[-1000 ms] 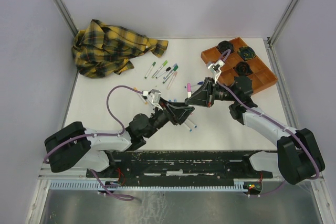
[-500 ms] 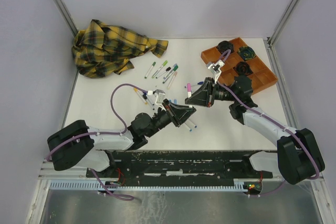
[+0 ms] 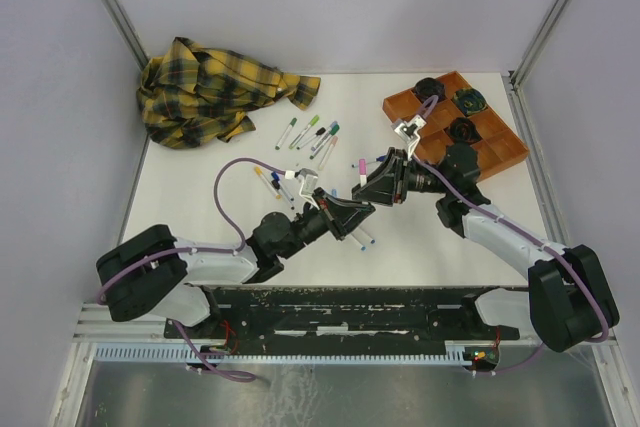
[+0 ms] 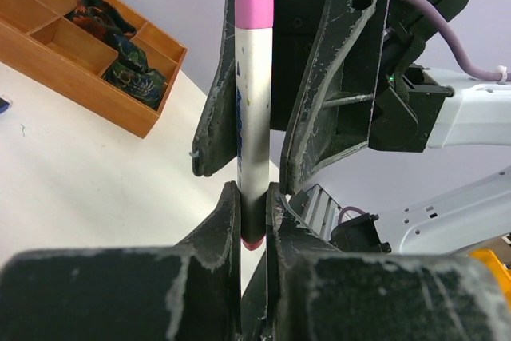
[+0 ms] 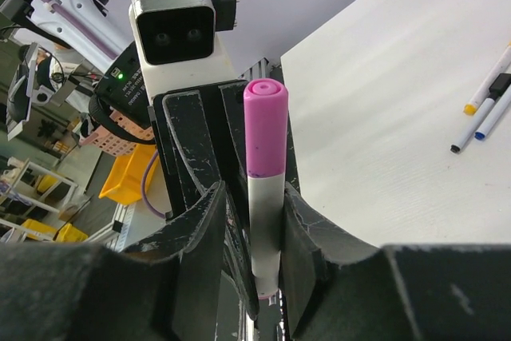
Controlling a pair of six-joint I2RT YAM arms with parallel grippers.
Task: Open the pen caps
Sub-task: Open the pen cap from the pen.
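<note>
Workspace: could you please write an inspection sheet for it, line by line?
Surface: white table, flat.
Job's things: pink-capped pen held between both arms, its pink cap on; other capped pens lying farther back.
Clutter: yellow plaid cloth back left; orange tray back right with dark round objects.
Grippers: left gripper, jaws shut on the pen's tail; right gripper, jaws apart around the barrel.
Cables: purple cable looping over each arm.
Surroundings: grey walls, metal frame posts.

The white counter [image 3: 190, 202] carries a yellow plaid cloth [image 3: 215, 92] far left and an orange tray [image 3: 497, 144] far right. Pens [image 3: 318, 137] with coloured pen caps [image 3: 313, 120] lie scattered between.
</note>
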